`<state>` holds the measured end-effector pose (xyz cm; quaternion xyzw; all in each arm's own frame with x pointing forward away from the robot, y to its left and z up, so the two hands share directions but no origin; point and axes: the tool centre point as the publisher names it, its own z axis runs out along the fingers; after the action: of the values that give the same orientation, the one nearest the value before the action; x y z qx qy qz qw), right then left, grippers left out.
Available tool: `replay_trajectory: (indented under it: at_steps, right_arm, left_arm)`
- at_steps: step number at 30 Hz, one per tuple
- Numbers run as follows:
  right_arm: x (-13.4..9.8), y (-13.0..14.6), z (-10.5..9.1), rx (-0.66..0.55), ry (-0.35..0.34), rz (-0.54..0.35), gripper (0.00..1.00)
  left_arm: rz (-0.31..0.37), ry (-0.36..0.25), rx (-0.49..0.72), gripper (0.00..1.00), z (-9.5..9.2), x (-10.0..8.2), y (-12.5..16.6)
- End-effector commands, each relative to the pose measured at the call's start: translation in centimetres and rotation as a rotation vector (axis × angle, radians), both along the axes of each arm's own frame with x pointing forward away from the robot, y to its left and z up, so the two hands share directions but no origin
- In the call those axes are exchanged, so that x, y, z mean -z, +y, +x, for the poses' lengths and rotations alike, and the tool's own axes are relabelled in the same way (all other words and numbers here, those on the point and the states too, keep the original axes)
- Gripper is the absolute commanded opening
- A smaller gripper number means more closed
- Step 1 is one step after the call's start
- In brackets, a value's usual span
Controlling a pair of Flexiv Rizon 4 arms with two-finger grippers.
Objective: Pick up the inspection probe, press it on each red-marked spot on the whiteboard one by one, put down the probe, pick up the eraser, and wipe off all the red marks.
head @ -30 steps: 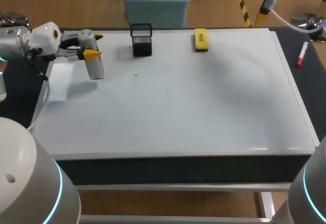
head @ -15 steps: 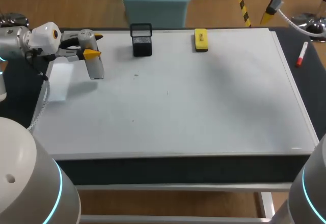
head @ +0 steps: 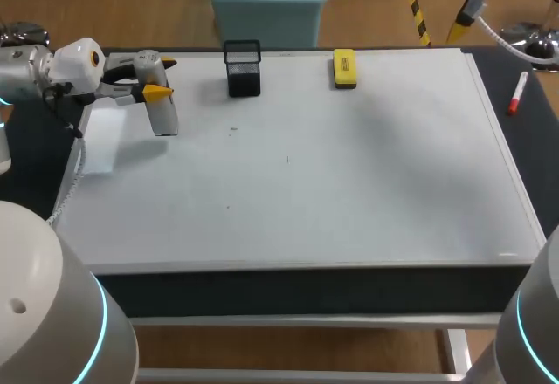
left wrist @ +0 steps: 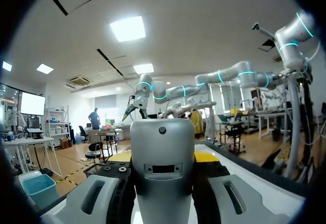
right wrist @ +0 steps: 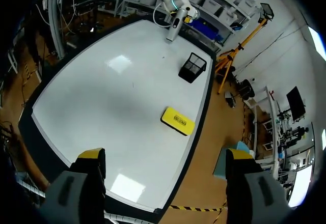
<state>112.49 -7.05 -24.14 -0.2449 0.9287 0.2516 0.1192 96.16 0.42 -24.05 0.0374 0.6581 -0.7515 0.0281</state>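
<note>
A grey inspection probe (head: 162,109) is held upright at the far left of the whiteboard (head: 349,183), its lower end in the air above the board. My left gripper (head: 160,77) is shut on its upper part, one yellow tip on each side. In the left wrist view the probe (left wrist: 163,163) fills the space between the grey fingers (left wrist: 97,198). The yellow eraser (head: 344,67) lies at the board's back edge. My right gripper (right wrist: 165,155) hangs open and high above the back right corner, looking down on the eraser (right wrist: 177,120). I see no red marks on the board.
A black mesh holder (head: 243,68) stands at the back edge, between the probe and the eraser. A red-capped marker (head: 518,93) lies on the dark table to the right of the board. A few tiny dark specks dot the board's left half.
My right arm shifted a little to the right early in the second, then held still. The left arm and the probe have not moved.
</note>
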Motion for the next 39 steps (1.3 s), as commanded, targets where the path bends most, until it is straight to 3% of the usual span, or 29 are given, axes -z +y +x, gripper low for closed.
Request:
replay_trajectory:
  at_steps: [1, 9, 18, 30, 39]
  right_arm:
    - [-0.1, 0.0, 0.0, -0.001, 0.000, -0.004, 1.00]
    - [-0.1, 0.0, 0.0, -0.001, 0.000, -0.004, 1.00]
    - [-0.1, 0.0, 0.0, -0.001, 0.000, -0.004, 1.00]
    - [-0.1, 0.0, 0.0, -0.001, 0.000, -0.004, 1.00]
    - [-0.1, 0.0, 0.0, -0.001, 0.000, -0.004, 1.00]
  left_arm:
    - [0.001, 0.000, 0.001, 0.00, 0.0, -0.1, 0.0]
    - [0.006, -0.018, 0.002, 0.00, 0.6, -0.5, -0.1]
    - [0.035, -0.100, 0.054, 0.00, 3.9, -4.8, -1.5]
    - [0.016, -0.098, 0.112, 0.00, 6.9, -9.2, -4.7]
    - [-0.016, -0.071, 0.141, 0.00, 9.6, -10.1, -8.8]
